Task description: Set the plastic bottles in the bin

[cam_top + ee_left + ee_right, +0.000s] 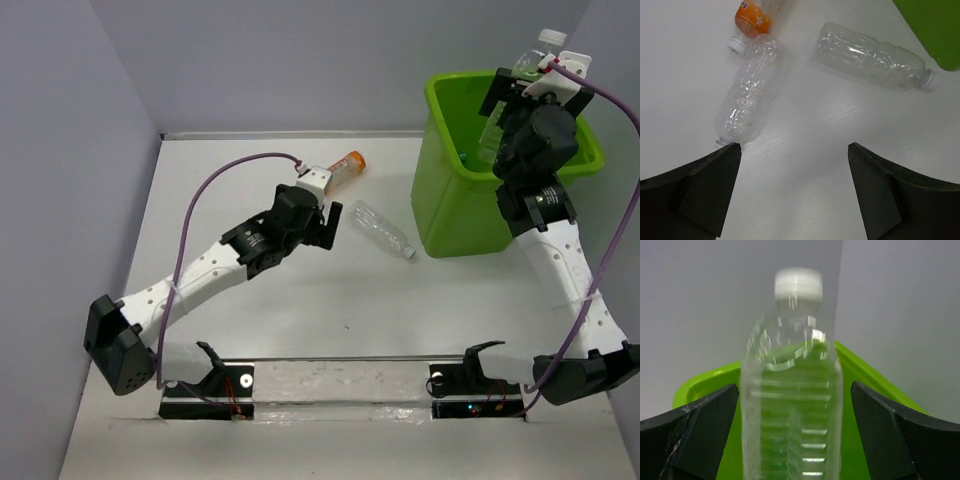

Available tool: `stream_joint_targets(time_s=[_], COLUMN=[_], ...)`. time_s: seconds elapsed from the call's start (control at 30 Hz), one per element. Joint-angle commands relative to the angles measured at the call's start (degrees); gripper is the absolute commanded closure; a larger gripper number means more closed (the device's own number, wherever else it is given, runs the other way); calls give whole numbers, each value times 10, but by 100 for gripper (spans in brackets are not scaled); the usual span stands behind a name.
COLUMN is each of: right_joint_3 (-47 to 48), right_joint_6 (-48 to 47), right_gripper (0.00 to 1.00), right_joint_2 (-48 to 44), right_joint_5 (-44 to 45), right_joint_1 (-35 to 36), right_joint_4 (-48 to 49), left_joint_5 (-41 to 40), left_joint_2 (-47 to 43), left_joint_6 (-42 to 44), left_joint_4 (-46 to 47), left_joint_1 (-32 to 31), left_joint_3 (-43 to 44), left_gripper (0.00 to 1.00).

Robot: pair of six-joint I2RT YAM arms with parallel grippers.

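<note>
The right gripper (794, 386) is held above the bin (450, 215) with its jaws spread wide. A raised bottle (790, 430), clear and blurred, is seen between them with its cap (798, 282) uppermost. A gap is shown beside it, so it is not clamped. The left gripper (794, 145) is also opened wide, with nothing between its fingers, and is pointed down at the middle of the desk (300, 330).

The bin, lime green, is set at the far right corner of the desk. Just left of it a capped bottle (382, 230) is laid on its side, clear and crinkled. Its white cap (931, 80) is turned toward the bin's near left corner and lies just beside it. A near bottle (747, 95), also clear, is laid on its side below the left gripper, its neck just beside one finger (705, 190). In the top view it is hidden by that gripper. At its other end an orange bottle (345, 165) is laid, toward the far edge near the middle. Whether the two are touching cannot be told. The orange bottle's small cap (736, 45) is seen just beside the near bottle.
</note>
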Motion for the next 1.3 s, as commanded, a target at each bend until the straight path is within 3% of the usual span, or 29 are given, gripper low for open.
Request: stream_joint_targets(time_s=[0.0,0.2,0.27,0.4,0.43,0.53,0.63,0.8,1.13,1.27], right_joint_3=[53,34,37,53,70,94,82,44,30,16], right_joint_6=[68,128,135,94,80,21,0,18,40,57], right_gripper=[0,0,2,7,7,7,7,6,7,7], right_joint_2=[-22,-82,-90,-78,-68,-9,46,92,163,189], right_joint_5=[-37,-168,-251,-322,-330,-292,-279,-300,-254,-270], right_joint_1=[-3,-3,6,73,131,239,277,277,277,253], right_joint_4=[-109,-183,-209,-248,-264,-342,-368,-336,-317,-294], left_joint_5=[24,32,50,70,71,71,75,71,51,44], left_joint_2=[79,170,200,256,267,294,308,337,425,425], left_joint_6=[56,83,98,117,119,117,118,121,121,113], left_joint_4=[-13,10,15,-1,-11,-27,-20,-20,-46,-69], left_joint_1=[30,71,92,107,108,117,126,146,164,166], left_joint_3=[53,87,101,129,138,161,161,182,224,216], left_gripper=[1,1,1,1,1,1,1,1,2,15])
